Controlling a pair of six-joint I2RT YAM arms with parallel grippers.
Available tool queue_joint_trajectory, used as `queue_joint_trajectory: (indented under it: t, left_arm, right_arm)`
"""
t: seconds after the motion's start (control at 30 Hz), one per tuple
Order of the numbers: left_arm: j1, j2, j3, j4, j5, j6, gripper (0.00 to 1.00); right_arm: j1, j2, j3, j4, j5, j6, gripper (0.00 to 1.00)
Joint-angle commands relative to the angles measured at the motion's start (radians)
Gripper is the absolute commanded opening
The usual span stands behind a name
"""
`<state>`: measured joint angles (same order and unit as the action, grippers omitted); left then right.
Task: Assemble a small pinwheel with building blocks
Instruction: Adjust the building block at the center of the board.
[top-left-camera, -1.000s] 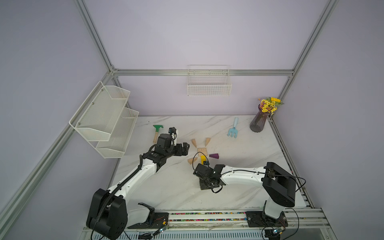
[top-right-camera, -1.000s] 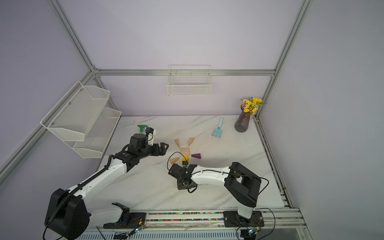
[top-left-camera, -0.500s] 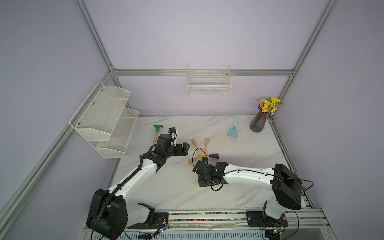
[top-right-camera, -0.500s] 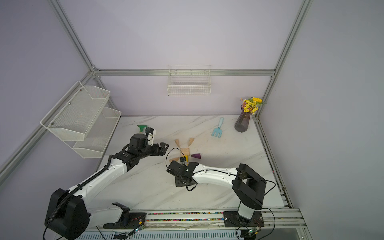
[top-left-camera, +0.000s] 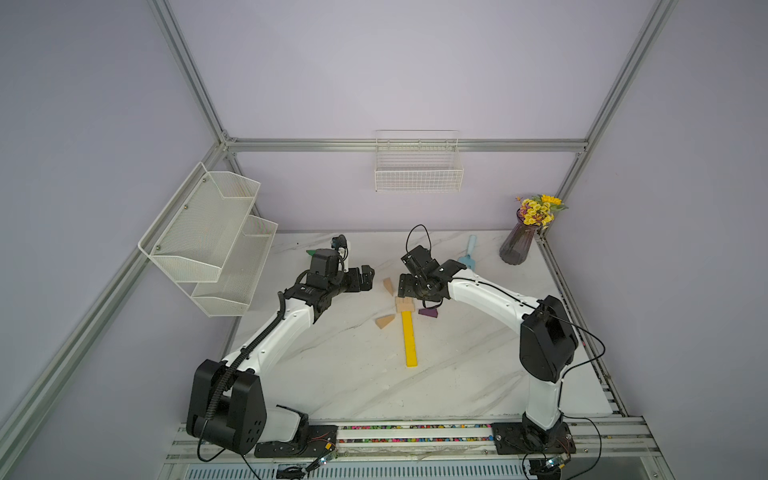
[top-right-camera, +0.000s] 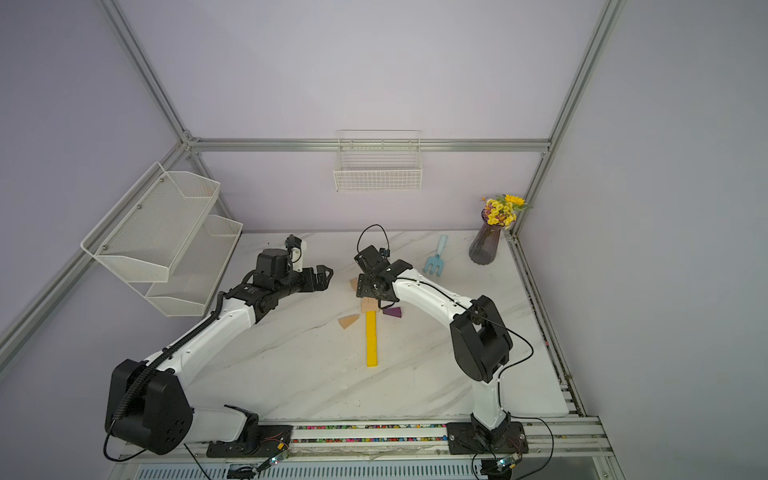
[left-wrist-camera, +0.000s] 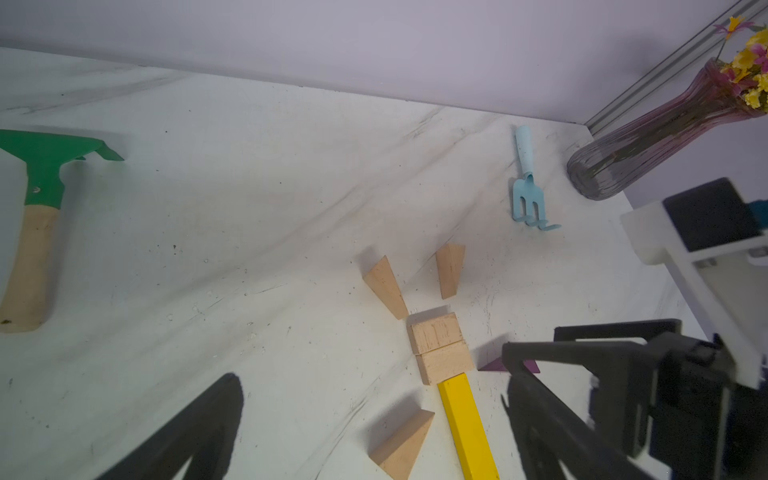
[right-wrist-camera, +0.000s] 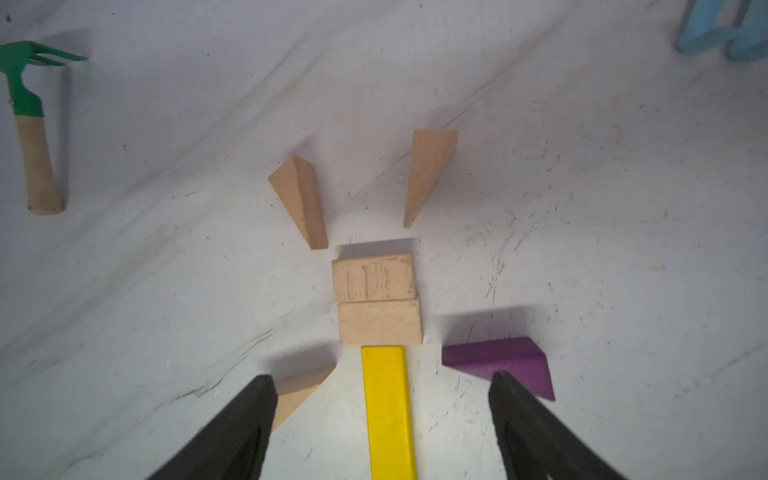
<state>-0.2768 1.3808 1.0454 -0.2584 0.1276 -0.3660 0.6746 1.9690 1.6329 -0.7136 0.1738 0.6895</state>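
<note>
The pinwheel lies flat on the marble table. Its hub (right-wrist-camera: 376, 303) is two pale wood blocks side by side. Two wood wedges (right-wrist-camera: 301, 199) (right-wrist-camera: 428, 174) lie beyond it. A third wood wedge (right-wrist-camera: 299, 395) and a purple wedge (right-wrist-camera: 498, 361) flank the long yellow stick (right-wrist-camera: 388, 415), which butts against the hub (top-left-camera: 405, 305). My right gripper (right-wrist-camera: 381, 380) hangs open above the stick's hub end, fingers apart from it. My left gripper (top-left-camera: 365, 278) stands open, left of the figure, holding nothing. In the left wrist view the left gripper (left-wrist-camera: 370, 395) frames the wood wedge (left-wrist-camera: 401, 440) and stick (left-wrist-camera: 467, 428).
A green rake (left-wrist-camera: 41, 166) lies at the back left. A light blue fork (top-right-camera: 434, 259) and a purple vase (top-left-camera: 517, 245) of flowers sit at the back right. A white mesh rack (top-left-camera: 208, 245) hangs on the left wall, a wire basket (top-left-camera: 417, 174) on the back wall.
My right gripper has opened and let go of the yellow stick. It has moved from the stick's near part toward the back, over the hub. The left arm has moved slightly up and toward the back.
</note>
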Motion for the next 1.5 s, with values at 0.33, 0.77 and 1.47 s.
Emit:
queue_joint_trajectory:
  t: [0.33,0.77,1.47]
  left_arm:
    - [0.046,0.063,0.017,0.025,0.053,0.016,1.00]
    - [0.049,0.075,-0.020,0.051,0.079,-0.013,1.00]
    - [0.051,0.089,-0.021,0.055,0.100,-0.020,1.00]
  right_arm:
    - [-0.015,0.206,0.183,-0.076,-0.052,-0.049,0.88]
    - [-0.015,0.243,0.162,-0.063,-0.100,-0.036,0.86]
    - [-0.004,0.278,0.150,-0.034,-0.158,-0.035,0.80]
